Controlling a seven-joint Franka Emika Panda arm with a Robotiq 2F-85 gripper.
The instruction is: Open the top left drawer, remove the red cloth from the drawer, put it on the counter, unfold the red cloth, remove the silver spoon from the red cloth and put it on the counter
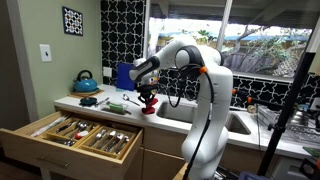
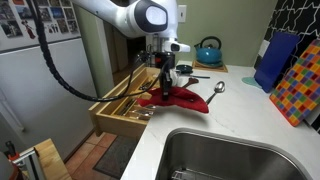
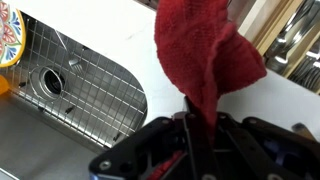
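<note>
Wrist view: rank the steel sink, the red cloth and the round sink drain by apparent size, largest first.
1. stainless steel sink
2. red woven cloth, though nearness to the camera inflates it
3. round drain

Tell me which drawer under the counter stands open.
The top left drawer, holding cutlery trays, is pulled far out; the front beside it sits closed and flush.

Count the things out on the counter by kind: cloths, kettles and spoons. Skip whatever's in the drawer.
red cloth: 1
blue kettle: 1
silver spoon: 1
Total: 3
</note>
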